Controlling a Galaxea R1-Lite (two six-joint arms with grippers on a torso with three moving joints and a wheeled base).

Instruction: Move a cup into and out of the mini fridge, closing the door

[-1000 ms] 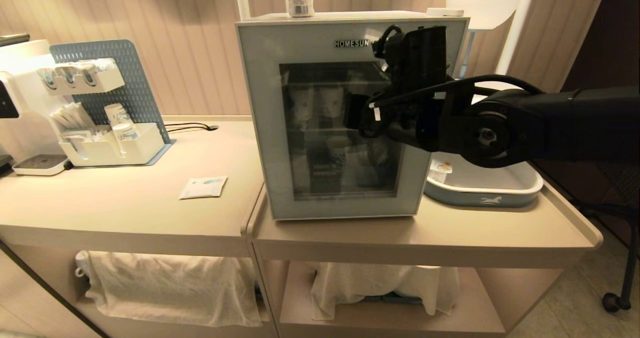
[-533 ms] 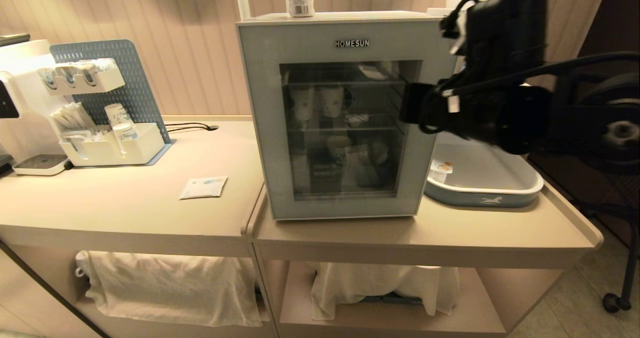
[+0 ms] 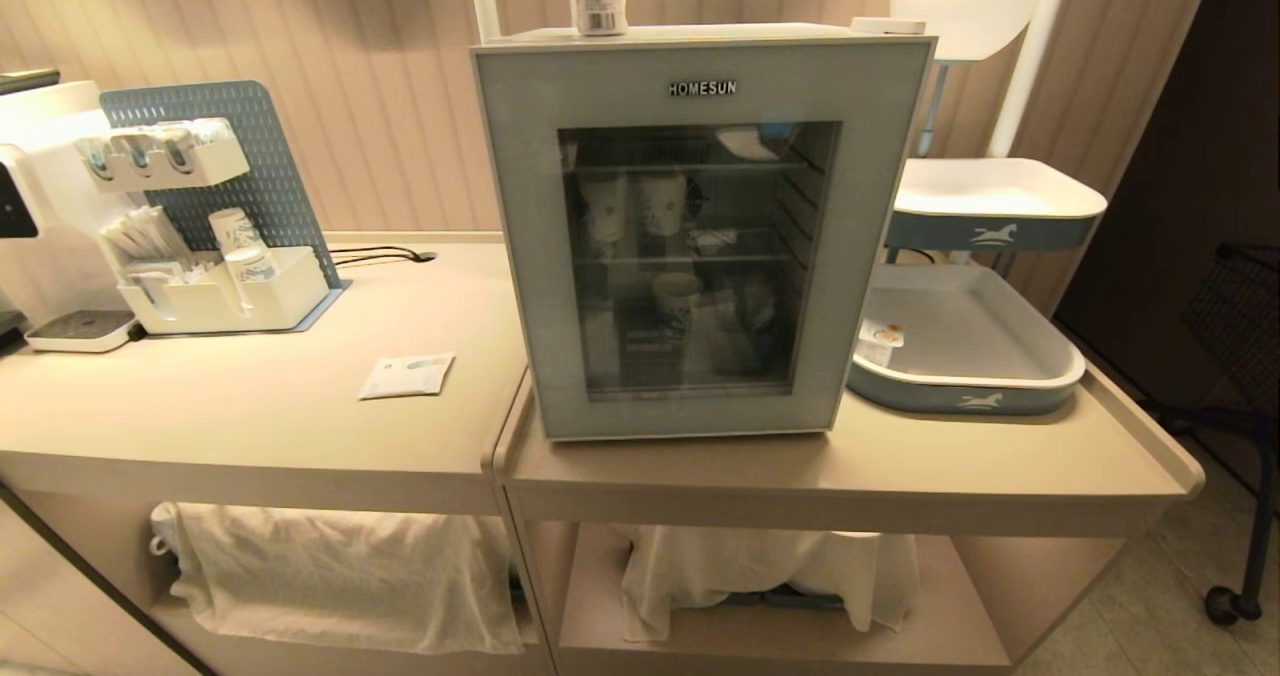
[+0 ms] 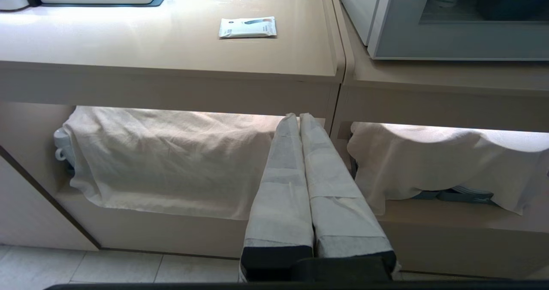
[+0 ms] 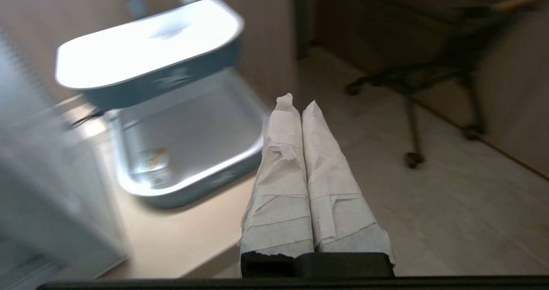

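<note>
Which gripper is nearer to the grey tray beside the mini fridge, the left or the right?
Right. The right gripper hangs just off the counter edge by the grey tray. The left gripper is low before the shelf cloths, on the mini fridge's other side.

Present were one mini fridge [image 3: 700,236], two blue-rimmed trays [image 3: 965,391], one sachet [image 3: 407,374], and two draped cloths [image 3: 345,576].

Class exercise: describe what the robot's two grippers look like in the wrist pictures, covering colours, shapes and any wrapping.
The left gripper and the right gripper each have two long tapering fingers wrapped in white, creased paper-like tape, rising from a black base block. No cables or markings show.
</note>
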